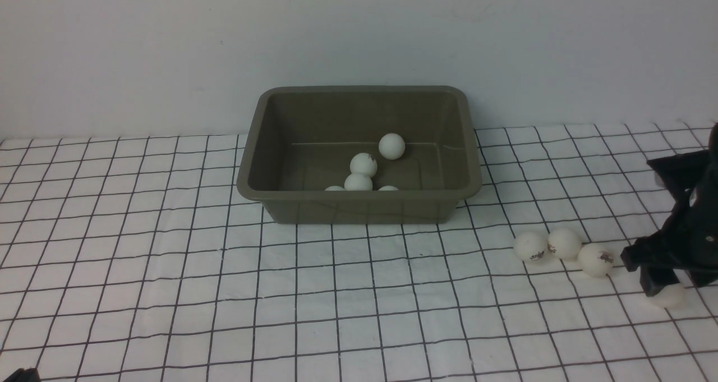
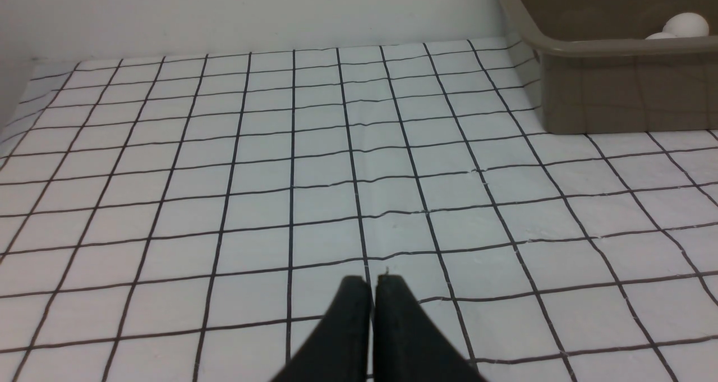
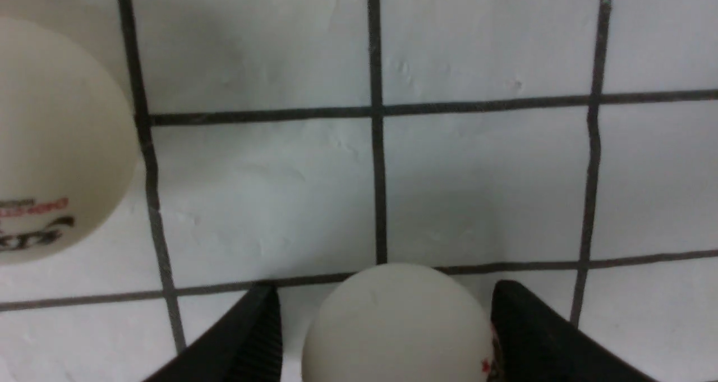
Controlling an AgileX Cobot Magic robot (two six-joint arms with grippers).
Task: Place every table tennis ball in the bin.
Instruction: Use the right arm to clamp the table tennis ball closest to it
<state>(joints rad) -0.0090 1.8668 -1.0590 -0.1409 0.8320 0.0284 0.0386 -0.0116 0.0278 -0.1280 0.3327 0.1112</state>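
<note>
Nine table tennis balls are counted in all, and one bin (image 1: 359, 209). The bin is placed on the checked cloth (image 1: 168, 230) at centre, toward the wall.

Five balls are seen inside the bin:
- a far ball (image 1: 391, 146) near the back wall
- a middle ball (image 1: 363, 164), with a third ball (image 1: 358, 182) just in front of it
- two part-hidden balls (image 1: 334, 188) (image 1: 388, 188) cut off by the near rim

Four balls are left on the cloth, right of the bin. Three are laid in a close row: row ball one (image 1: 530, 246), row ball two (image 1: 564, 243) and row ball three (image 1: 595, 259). The fourth ball (image 1: 666, 297) is found under the right gripper (image 1: 662, 284).

The right gripper (image 3: 384, 286) is lowered around the fourth ball (image 3: 398, 326) with its jaws spread wide. A strip of cloth is seen between one finger (image 3: 252, 337) and the ball. The other finger (image 3: 533, 337) is at the ball's edge, but whether it touches cannot be told. No squeeze is seen.

The left gripper (image 2: 373, 284) is held over bare cloth, well apart from the bin (image 2: 617, 90). Its fingers are pressed together and nothing is held between them.
</note>
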